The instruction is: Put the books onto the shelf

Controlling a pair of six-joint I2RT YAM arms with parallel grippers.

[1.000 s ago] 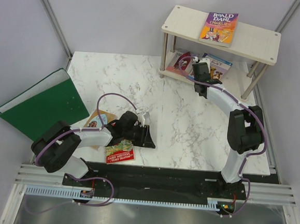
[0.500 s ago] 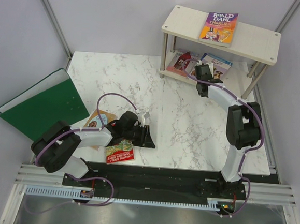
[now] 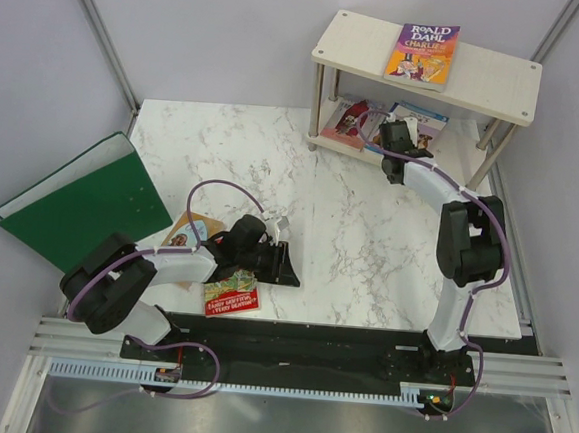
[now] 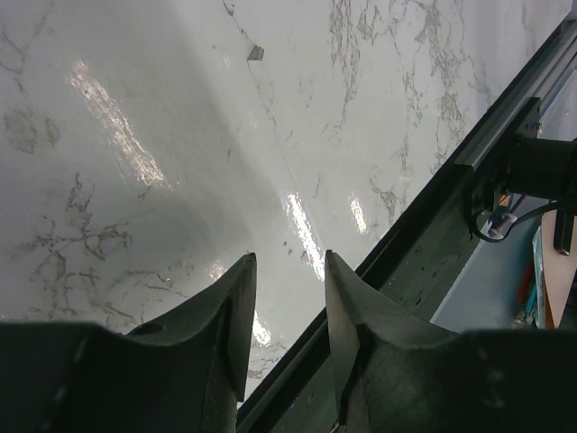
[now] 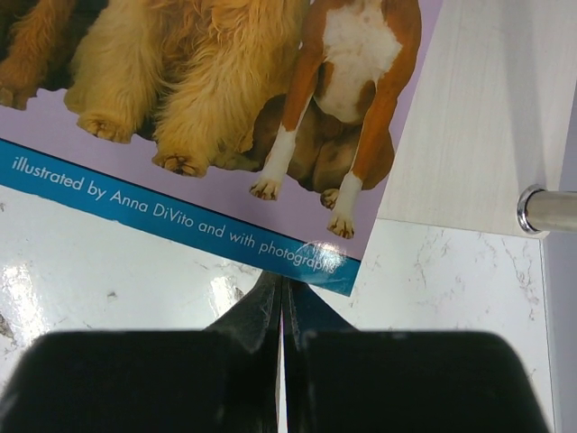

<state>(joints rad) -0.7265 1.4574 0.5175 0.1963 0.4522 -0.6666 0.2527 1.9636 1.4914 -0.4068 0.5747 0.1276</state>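
Marble table (image 3: 368, 233) lying under both arms. Green folder (image 3: 85, 205) resting well left of left gripper (image 4: 288, 271), overhanging table edge. Shelf (image 3: 491, 82) standing straight ahead of right gripper (image 5: 281, 289), with Roald Dahl book (image 3: 423, 54) lying on top board above it. Dogs book (image 5: 225, 108) lying on lower board, near edge overhanging, right at right gripper's tips. Red-cover book (image 3: 345, 119) sitting just left of it. Treehouse book (image 3: 231, 297) and tan book (image 3: 188, 231) lying on table close by left gripper. Right gripper's fingers pressing together, pinching nothing. Left gripper's fingers standing part spread, nothing between them.
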